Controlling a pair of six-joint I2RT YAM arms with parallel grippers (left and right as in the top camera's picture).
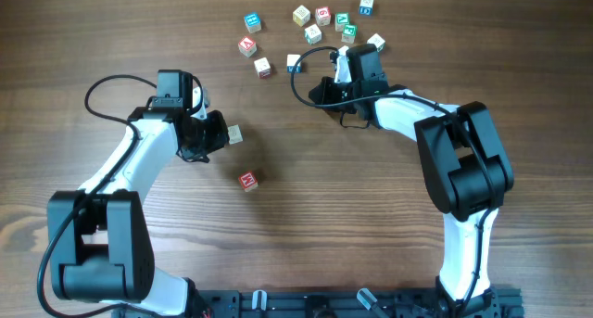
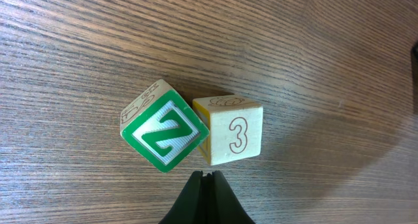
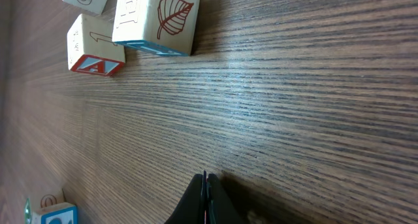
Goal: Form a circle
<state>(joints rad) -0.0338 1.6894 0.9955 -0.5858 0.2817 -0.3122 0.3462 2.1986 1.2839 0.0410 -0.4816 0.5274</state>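
From overhead, most blocks are seen bunched at the far side by the right gripper, and a red block lies alone near the left gripper. In the left wrist view, a green Z block and a 3 block, touching, are found just ahead of fingers pressed together. In the right wrist view, the fingers are likewise held together, with a leaf block well ahead, leftward.

Just ahead of the left gripper, two blocks sit on the table, corner touching corner: the Z block left of the tips, the 3 block right. Well ahead of the right gripper (and off to its left), the leaf block lies just beside the A block.
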